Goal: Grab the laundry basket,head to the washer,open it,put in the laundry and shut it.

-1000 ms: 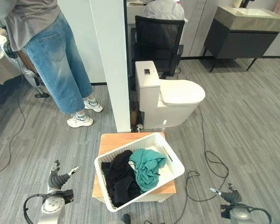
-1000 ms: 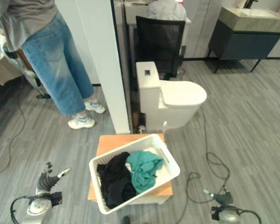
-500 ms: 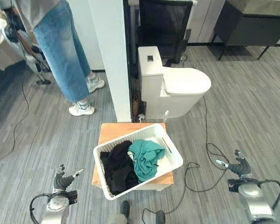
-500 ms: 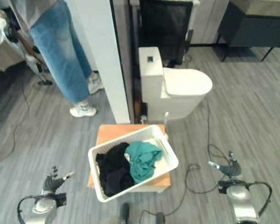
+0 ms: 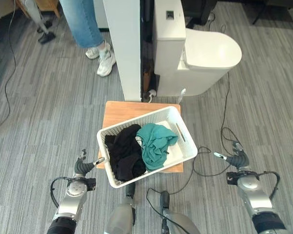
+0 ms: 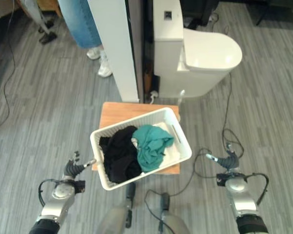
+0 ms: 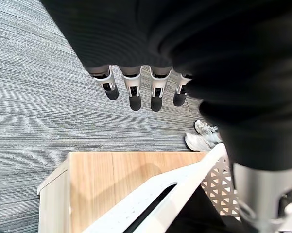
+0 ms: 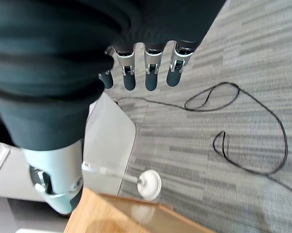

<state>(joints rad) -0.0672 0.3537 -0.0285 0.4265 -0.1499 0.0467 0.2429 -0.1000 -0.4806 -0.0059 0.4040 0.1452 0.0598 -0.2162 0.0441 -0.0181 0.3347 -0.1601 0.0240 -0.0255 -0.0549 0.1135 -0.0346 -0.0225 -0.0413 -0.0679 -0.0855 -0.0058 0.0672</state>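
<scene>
One basket (image 5: 185,146), two garments, one wooden stand (image 5: 119,111), one toilet (image 5: 205,53).

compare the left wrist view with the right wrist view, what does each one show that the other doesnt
The left wrist view alone shows the white laundry basket rim, its handle slot, and a person's white sneakers beyond the open left hand. The right wrist view alone shows the toilet, a white toilet brush and a looping black cable past the open right hand. Both show the wooden stool and grey floor.
</scene>
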